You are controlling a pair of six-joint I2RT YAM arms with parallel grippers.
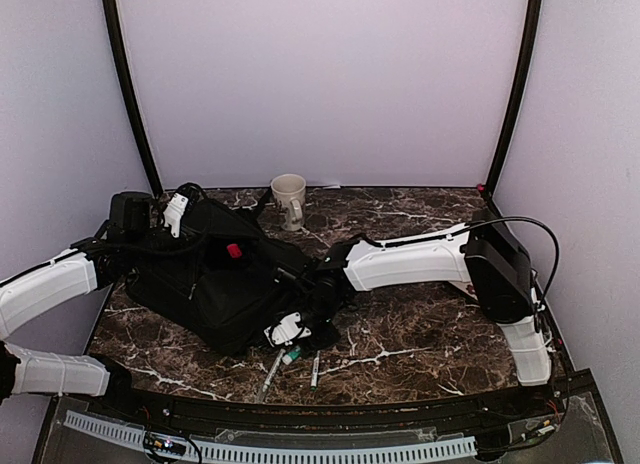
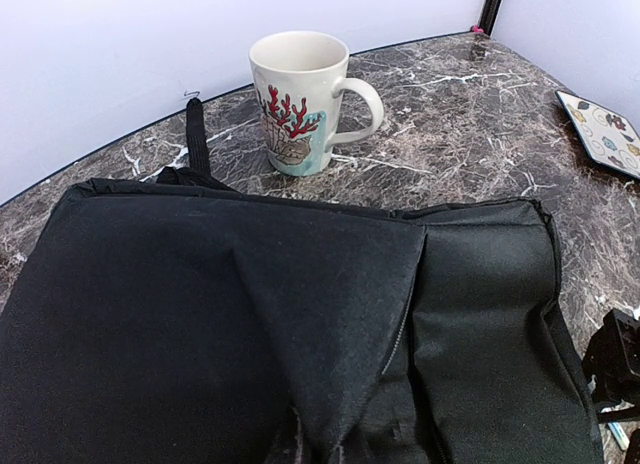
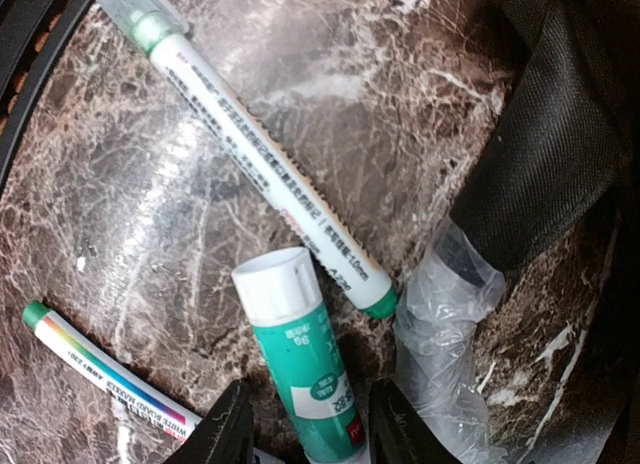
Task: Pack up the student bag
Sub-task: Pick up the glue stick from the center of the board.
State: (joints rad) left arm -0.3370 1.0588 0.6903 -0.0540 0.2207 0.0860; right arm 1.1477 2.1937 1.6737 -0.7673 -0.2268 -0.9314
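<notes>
The student bag is large, black and soft, and lies at the table's left-centre; it fills the lower left wrist view. My left gripper sits at the bag's far left end; its fingers are hidden, and a tent of bag fabric rises to it. My right gripper is open and low over the table by the bag's near corner, its fingers on either side of a green glue stick with a white cap, with gaps on both sides.
A white marker with green ends, a second marker and a clear plastic-wrapped item lie beside the glue stick. A coral-print mug stands behind the bag. A patterned coaster lies at the right.
</notes>
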